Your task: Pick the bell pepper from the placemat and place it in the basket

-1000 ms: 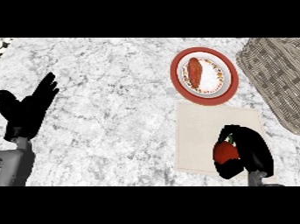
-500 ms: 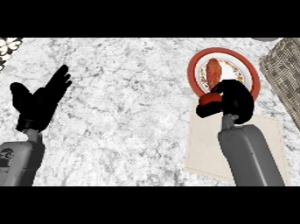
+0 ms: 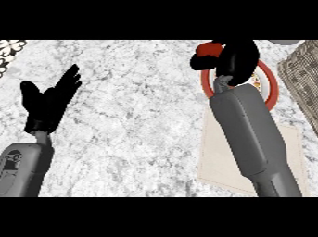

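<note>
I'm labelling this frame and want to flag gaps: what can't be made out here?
Head view only:
- Plate: mostly hidden by the right hand and forearm; contents unreadable.
- Bell pepper: partly covered by that hand's curled fingers.
- Basket: cut off by the right edge; inside unseen.

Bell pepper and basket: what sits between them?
Head view: the right hand curled round the bell pepper, and the red-rimmed plate under it, lie short of the basket.

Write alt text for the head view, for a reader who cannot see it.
The right hand, curled round a red bell pepper, shows at the far edge of a red-rimmed plate, left of the wicker basket. The beige placemat lies under its forearm; the left hand rests open at the view's left.
</note>
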Robot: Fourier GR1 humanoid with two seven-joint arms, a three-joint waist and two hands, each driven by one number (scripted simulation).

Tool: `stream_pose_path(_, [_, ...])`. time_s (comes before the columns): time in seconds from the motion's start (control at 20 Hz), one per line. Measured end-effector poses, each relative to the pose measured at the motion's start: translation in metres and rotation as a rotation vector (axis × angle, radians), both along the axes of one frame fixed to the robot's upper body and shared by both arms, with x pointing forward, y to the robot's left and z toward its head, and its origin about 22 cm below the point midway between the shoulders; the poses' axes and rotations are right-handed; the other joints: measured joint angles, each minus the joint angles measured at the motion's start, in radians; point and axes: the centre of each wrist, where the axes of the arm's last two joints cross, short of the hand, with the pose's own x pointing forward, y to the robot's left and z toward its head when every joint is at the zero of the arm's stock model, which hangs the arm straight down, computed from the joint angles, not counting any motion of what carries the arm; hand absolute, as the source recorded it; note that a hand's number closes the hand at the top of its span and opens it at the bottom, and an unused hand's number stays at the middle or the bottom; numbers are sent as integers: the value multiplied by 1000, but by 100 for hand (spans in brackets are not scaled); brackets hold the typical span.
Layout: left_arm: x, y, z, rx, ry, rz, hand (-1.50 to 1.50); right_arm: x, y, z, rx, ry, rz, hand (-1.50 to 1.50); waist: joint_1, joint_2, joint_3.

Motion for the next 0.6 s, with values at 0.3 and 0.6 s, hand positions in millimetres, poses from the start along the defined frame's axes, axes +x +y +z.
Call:
stream_pose_path(0.3, [0,12,-3,6,16,28,0,26,28,38,-93,-131,-74,150,-28,-10,-2])
stream_pose_path(0.6, [-3,17,-4,6,19,45,0,50,31,80,-169,-162,-161,150,-52,-15,-2])
